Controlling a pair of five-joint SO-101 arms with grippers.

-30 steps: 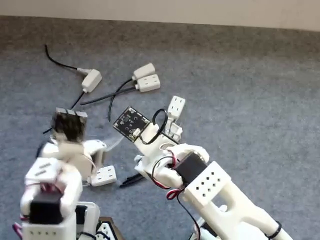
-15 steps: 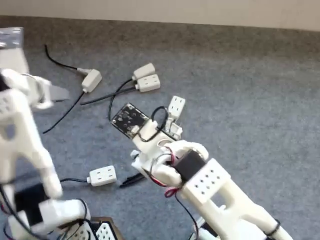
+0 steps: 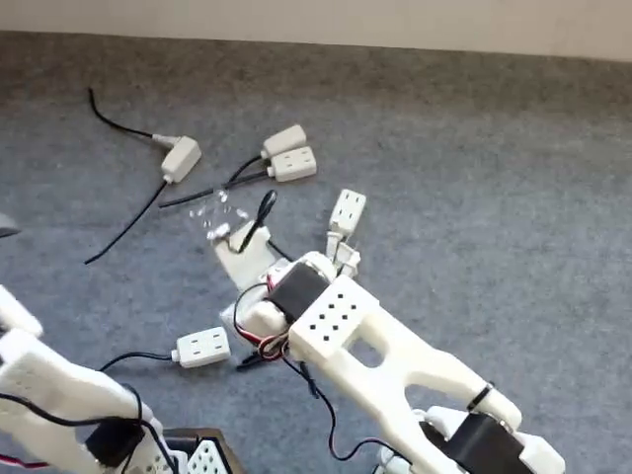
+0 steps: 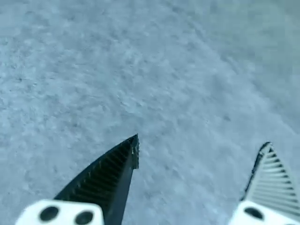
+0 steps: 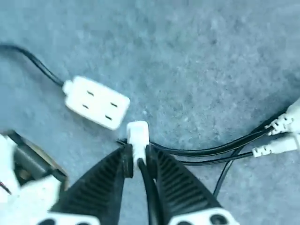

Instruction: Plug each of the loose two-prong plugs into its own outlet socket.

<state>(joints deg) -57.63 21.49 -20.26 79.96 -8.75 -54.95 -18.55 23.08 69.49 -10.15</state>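
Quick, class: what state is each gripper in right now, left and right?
Left gripper: open, holding nothing.
Right gripper: closed on a white plug.

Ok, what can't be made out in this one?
Plug prongs: right wrist view, hidden by its own body or the right gripper.
That grip, high view: covered by the arm.
Socket cable: right wrist view, far end cut off at the edge.
Arm's front end, high view: blurred.

white plug (image 5: 138, 133) pinched in right gripper (image 5: 138, 157), close to white socket block (image 5: 96, 102) at near left, angled plug (image 3: 180, 158) far left on black cord, second socket block (image 3: 294, 164) far centre
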